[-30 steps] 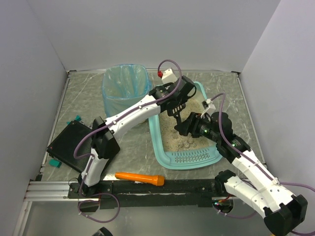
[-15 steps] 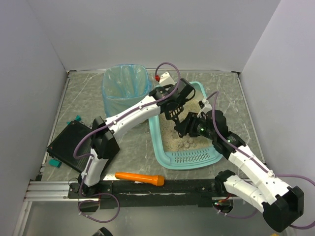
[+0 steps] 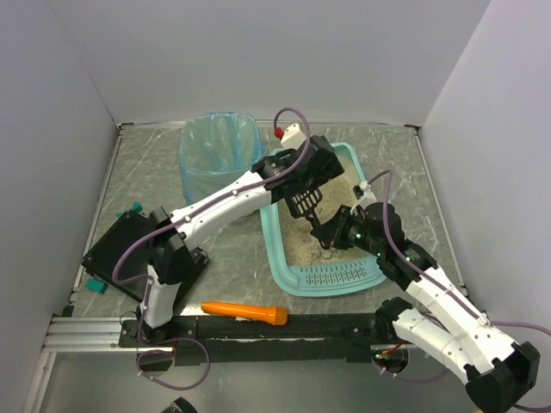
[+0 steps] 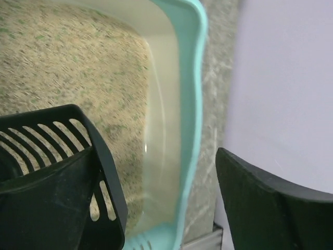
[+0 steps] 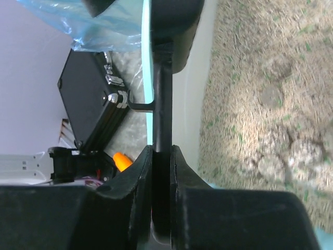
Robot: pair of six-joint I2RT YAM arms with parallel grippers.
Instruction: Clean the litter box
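The litter box (image 3: 281, 259) is a teal tray of beige litter (image 3: 308, 242) in the middle of the table. A black slotted scoop (image 3: 303, 202) hangs over the litter. My right gripper (image 3: 332, 232) is shut on the scoop's thin handle (image 5: 162, 120), and grey clumps (image 5: 270, 156) lie in the litter beside it. My left gripper (image 3: 306, 182) stands wide open above the scoop. In the left wrist view the scoop (image 4: 57, 151) lies against the left-hand finger, while the other finger (image 4: 270, 208) stands far off over the box rim (image 4: 196, 104).
A bin lined with a blue bag (image 3: 219, 153) stands at the back left of the box. A flat black case (image 3: 120, 252) lies at the left. An orange tool (image 3: 245, 311) lies near the front rail. Grey walls close in the table.
My left gripper has let go of the scoop and opened wide. My right gripper has closed on the scoop's handle and shifted slightly toward the near end of the box.
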